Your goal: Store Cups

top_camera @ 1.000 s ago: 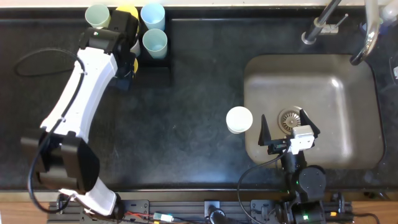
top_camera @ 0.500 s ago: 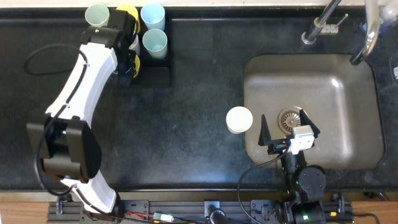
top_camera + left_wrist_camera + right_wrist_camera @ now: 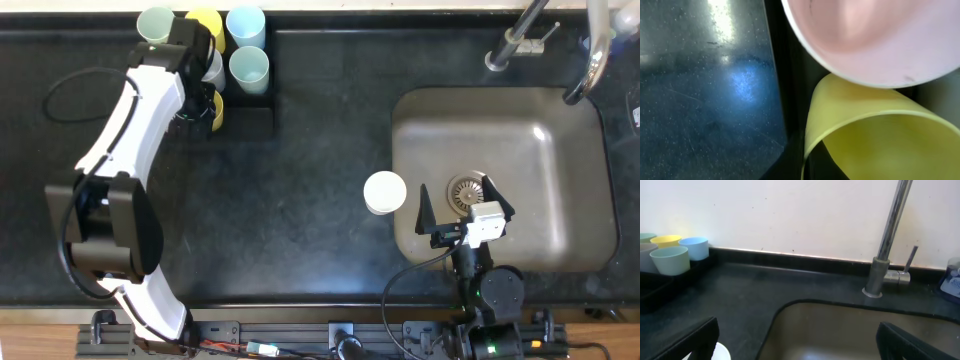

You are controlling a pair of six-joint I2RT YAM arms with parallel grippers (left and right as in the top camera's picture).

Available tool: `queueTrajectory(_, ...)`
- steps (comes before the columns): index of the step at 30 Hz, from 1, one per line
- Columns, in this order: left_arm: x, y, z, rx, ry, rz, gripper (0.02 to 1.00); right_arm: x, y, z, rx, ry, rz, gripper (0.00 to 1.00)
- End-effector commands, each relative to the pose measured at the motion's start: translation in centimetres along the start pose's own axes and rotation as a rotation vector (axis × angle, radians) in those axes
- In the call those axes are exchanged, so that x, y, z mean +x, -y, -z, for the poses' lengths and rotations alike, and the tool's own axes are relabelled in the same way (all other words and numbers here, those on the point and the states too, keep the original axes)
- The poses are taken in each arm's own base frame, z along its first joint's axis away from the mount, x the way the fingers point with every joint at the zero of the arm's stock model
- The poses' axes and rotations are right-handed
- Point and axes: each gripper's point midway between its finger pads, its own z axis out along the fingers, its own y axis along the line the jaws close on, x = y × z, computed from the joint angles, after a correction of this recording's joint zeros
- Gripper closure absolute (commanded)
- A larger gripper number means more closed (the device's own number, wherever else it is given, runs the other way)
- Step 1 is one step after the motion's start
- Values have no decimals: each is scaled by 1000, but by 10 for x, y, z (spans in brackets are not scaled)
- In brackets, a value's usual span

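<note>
On the table (image 3: 300, 150), well left of the sink (image 3: 560, 130), the left pincer (image 3: 203, 85) hovers over the rack (image 3: 255, 115), likely mid-stowing; its grip I cannot tell. Over the sink the right pincer (image 3: 462, 205) sits spread apart. The white cup (image 3: 385, 192), just beside the sink, probably needs fetching next.

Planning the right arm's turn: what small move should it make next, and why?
Probably swing the open right gripper toward the white round cup: it stands on the dark countertop beside the steel sink, outside the black rack holding the other cups.
</note>
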Motion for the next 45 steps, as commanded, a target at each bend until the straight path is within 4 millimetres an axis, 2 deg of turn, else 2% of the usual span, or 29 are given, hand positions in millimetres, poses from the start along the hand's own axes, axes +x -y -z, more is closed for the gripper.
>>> queueTrajectory(1, 1, 4, -11, -2, -12, -14, 982, 3, 3, 0, 15, 0, 3, 3)
queueTrajectory(4, 2, 5, -12, 2, -13, -13, 972, 3, 3, 0, 15, 0, 3, 5)
queueTrajectory(8, 2, 5, -12, 2, -13, -13, 842, 3, 3, 0, 15, 0, 3, 3)
queueTrajectory(17, 3, 4, -7, 8, -24, -12, 739, 3, 3, 0, 15, 0, 3, 3)
queueTrajectory(19, 1, 6, 1, 27, -21, -10, 709, 3, 3, 0, 15, 0, 3, 3)
queueTrajectory(26, -15, 11, 53, 163, 33, 11, 446, 3, 3, 0, 15, 0, 3, 3)
queueTrajectory(27, -17, 11, 63, 188, 38, 15, 395, 3, 3, 0, 15, 0, 3, 5)
queueTrajectory(30, -24, 21, 98, 312, 74, -52, 18, 3, 3, 0, 15, 0, 3, 3)
queueTrajectory(33, -38, 42, 154, 512, 234, -237, 18, 3, 3, 0, 15, 0, 3, 7)
queueTrajectory(38, -50, 70, 277, 821, 643, -650, 18, 3, 3, 0, 15, 0, 3, 5)
queueTrajectory(41, -48, 67, 338, 989, 765, -748, 18, 3, 3, 0, 15, 0, 3, 5)
queueTrajectory(43, -54, 57, 369, 1069, 835, -748, 18, 3, 3, 0, 15, 0, 3, 3)
queueTrajectory(45, -60, 44, 388, 1116, 901, -745, 18, 3, 3, 0, 15, 0, 3, 3)
